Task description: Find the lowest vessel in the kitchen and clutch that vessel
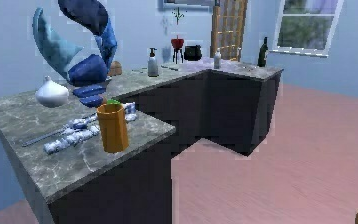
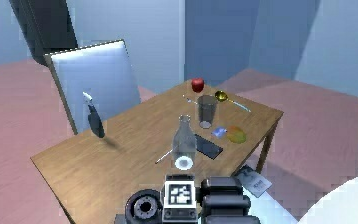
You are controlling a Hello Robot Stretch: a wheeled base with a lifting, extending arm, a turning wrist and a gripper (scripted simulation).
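**kitchen table** (image 1: 17,118): l-shaped, with a mottled grey-green stone top over dark matt fronts. it stands on a pink floor.

**white vase** (image 1: 52,93): squat, round-bellied and glossy, with a short narrow neck. it stands on the near leg of the kitchen table, toward the forward view's left, just beside the foot of a blue sculpture (image 1: 82,45) of curved, folded forms. it looks the lowest of the vessels on this top.

**amber cup** (image 1: 113,128): a straight-sided cylinder, taller than the vase, with something green at its rim. it stands near the front edge, next to a scatter of silvery pieces (image 1: 75,133).

**far leg of the top:** a pale pump bottle (image 1: 153,63), a black boxy thing (image 1: 193,52) and a dark slender bottle (image 1: 263,50).

**wooden table** (image 2: 97,165): rectangular, with warm plank grain. it carries:
- a red apple (image 2: 198,86)
- a clear tumbler (image 2: 206,108)
- a clear glass bottle (image 2: 185,135)
- a flat dark slab (image 2: 207,150)
- a yellowish spoon (image 2: 227,97)

a smooth grey chair (image 2: 92,70) stands at its far side.

**tool** (image 2: 147,208): a dark rounded body at the arm side view's bottom edge, left of a white square with black marks (image 2: 179,194). its fingers cannot be made out, and i cannot tell whether it holds anything.
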